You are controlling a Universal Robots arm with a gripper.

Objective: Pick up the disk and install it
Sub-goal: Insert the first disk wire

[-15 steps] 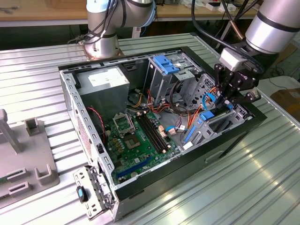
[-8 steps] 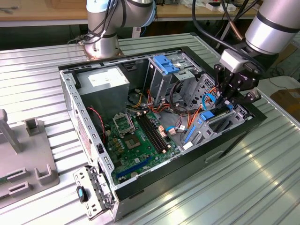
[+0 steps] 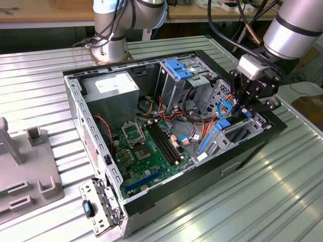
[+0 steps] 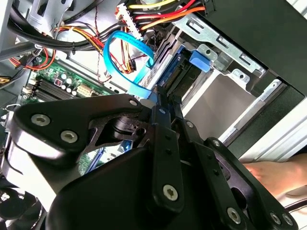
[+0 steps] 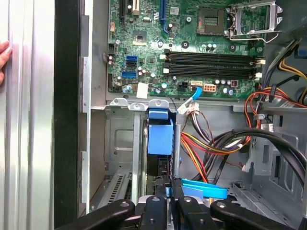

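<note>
Seating the disk [image 5: 159,136] edge-on into the front drive bay [image 5: 120,143] of the case [image 3: 75,106]; my gripper [image 5: 170,189] is pinched nearly closed on its edge. I judge install mid-way; finishing calls for a straight push, clear of the cables [image 5: 216,143].

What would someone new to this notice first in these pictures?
The open computer case lies on the ribbed metal table, green motherboard exposed. At the exterior view's right, the black gripper reaches into the drive bay, shut on the disk in its bright blue carrier. A person's hand rests just outside the case.
</note>
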